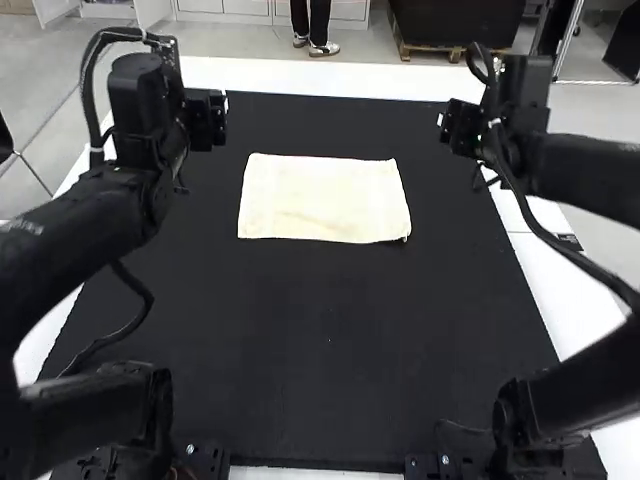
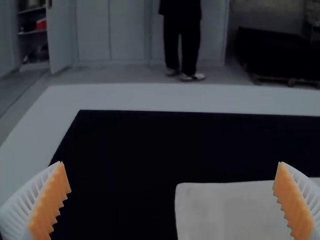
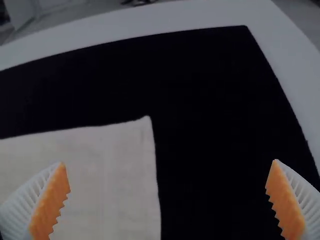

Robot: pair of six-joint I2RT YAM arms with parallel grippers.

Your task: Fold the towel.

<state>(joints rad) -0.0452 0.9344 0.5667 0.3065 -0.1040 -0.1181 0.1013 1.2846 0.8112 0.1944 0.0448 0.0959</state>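
In the high view, my left gripper (image 1: 207, 118) is held beyond the towel's far left corner, and my right gripper (image 1: 460, 128) is off its far right side. Between them the cream towel (image 1: 325, 200) lies flat as a wide rectangle; whether it has layers I cannot tell. The left wrist view has the left gripper (image 2: 171, 162) open, with a corner and edges of the towel (image 2: 225, 212) beyond its fingers. Likewise open is the right gripper (image 3: 168, 162) in the right wrist view, where one towel corner (image 3: 120, 150) shows. Neither gripper touches the cloth.
A black mat (image 1: 320, 340) covers most of the white table (image 1: 300, 75), whose border shows around it. Black cables hang by both arms, the left one's looping down over the mat's left side. Black parts stand at the near edge on both sides.
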